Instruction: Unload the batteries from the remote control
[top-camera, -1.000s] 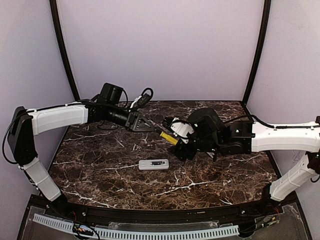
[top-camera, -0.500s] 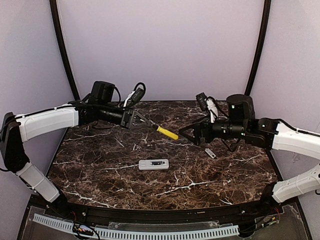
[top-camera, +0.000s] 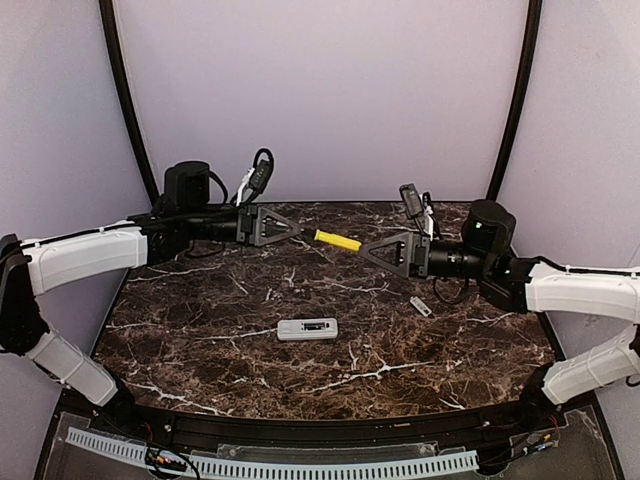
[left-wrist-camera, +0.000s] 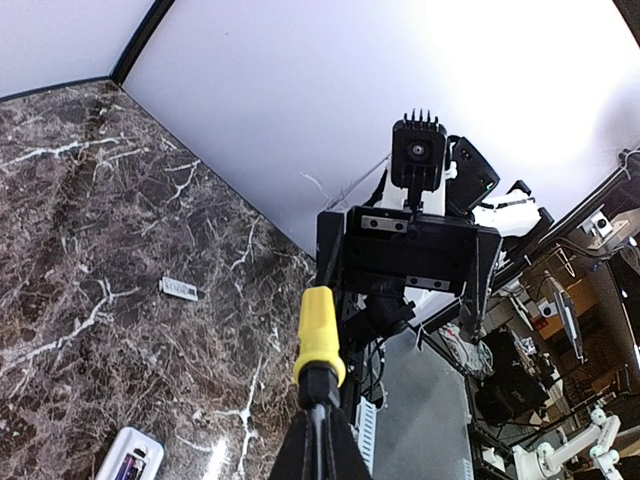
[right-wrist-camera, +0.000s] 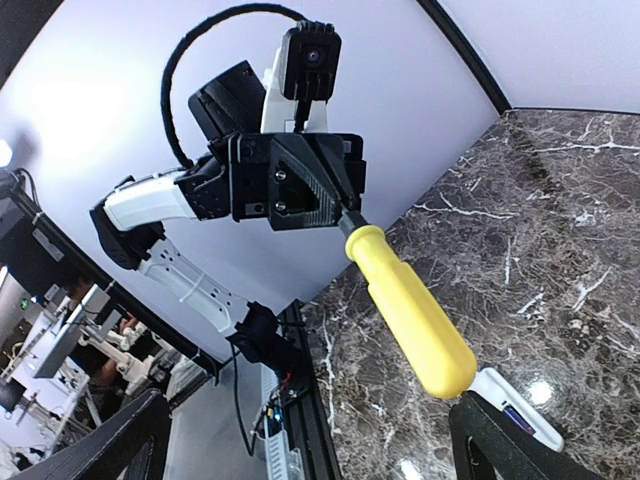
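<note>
Batteries (left-wrist-camera: 127, 467) seated in open remote control (top-camera: 307, 329) mid-table, probably light, hard, slick, roll-prone, so pry at an exposed end; left gripper (top-camera: 300, 231) clamped on yellow-handled screwdriver (top-camera: 338, 240) shaft, right gripper (top-camera: 363, 250) wide open at handle tip.

High rear overview of the table (top-camera: 200, 300); close, opposed wrist views, the yellow stick (top-camera: 338, 240) and remote control (top-camera: 307, 328) in both

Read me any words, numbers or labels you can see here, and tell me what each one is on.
No text can be read in any view.
remote control: no legible print, too small to tell.
small grey cover: faint marks, too blurred to read.
yellow-handled tool: no print showing.
</note>
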